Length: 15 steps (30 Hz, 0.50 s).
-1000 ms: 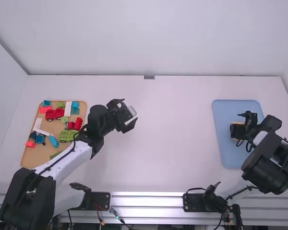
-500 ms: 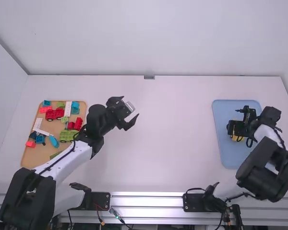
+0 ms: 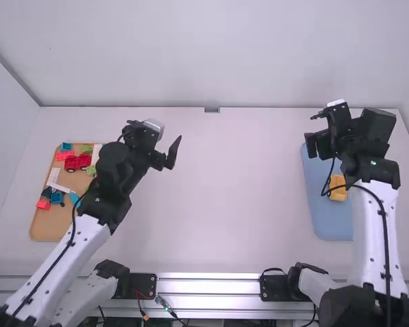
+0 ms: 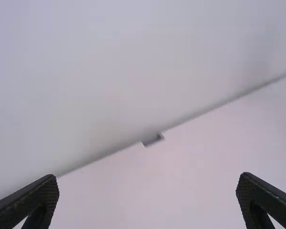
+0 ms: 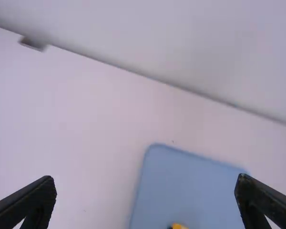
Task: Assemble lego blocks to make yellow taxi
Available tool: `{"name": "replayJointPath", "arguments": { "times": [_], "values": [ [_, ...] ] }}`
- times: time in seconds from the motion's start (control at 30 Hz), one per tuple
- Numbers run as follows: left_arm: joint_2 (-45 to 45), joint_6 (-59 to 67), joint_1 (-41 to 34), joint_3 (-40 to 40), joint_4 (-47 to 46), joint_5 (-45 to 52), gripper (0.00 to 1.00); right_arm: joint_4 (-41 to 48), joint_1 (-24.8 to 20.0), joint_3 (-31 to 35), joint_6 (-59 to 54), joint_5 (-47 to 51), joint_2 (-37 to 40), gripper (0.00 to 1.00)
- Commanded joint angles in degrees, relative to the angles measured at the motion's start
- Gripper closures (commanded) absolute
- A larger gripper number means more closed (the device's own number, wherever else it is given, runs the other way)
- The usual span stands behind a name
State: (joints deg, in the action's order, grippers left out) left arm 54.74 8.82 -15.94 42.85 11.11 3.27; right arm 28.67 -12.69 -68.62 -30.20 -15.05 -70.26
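White table [image 3: 225, 204]. Left, brown tray [image 3: 48, 230] with mixed blocks, red car [image 3: 76, 162]. Right, blue tray [image 3: 327, 221]. Right gripper [image 3: 344, 128] above its far end, fingers apart; left gripper [image 3: 155, 135] likewise, beyond brown tray. Yellow block [image 3: 338, 189] on blue tray.

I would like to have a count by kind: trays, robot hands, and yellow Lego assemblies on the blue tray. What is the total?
Trays, tan tray and blue tray: 2
Hands, left hand and right hand: 2
Yellow Lego assembly: 1
Total: 5
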Motion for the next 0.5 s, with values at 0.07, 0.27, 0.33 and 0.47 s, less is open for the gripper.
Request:
{"name": "replayJointPath", "arguments": {
  "times": [0.07,0.27,0.33,0.47],
  "values": [
    [-6.7,-1.7,0.2,0.6,-0.2,-2.8,0.01,0.2,5.6,-1.5,-6.5,-0.1,5.1,0.01],
    [-14.9,-2.2,0.6,-1.1,-2.0,-3.3,0.01,-0.3,12.7,-1.1,-23.8,0.5,10.2,0.02],
    [-16.0,-3.3,1.7,-2.2,-3.1,-3.3,0.03,-1.4,12.7,0.0,-22.7,1.6,11.2,0.04],
    [-19.1,-6.4,4.8,-5.3,-6.2,-3.3,0.09,-4.3,12.7,2.9,-19.8,4.5,14.1,0.09]
  ]
}}
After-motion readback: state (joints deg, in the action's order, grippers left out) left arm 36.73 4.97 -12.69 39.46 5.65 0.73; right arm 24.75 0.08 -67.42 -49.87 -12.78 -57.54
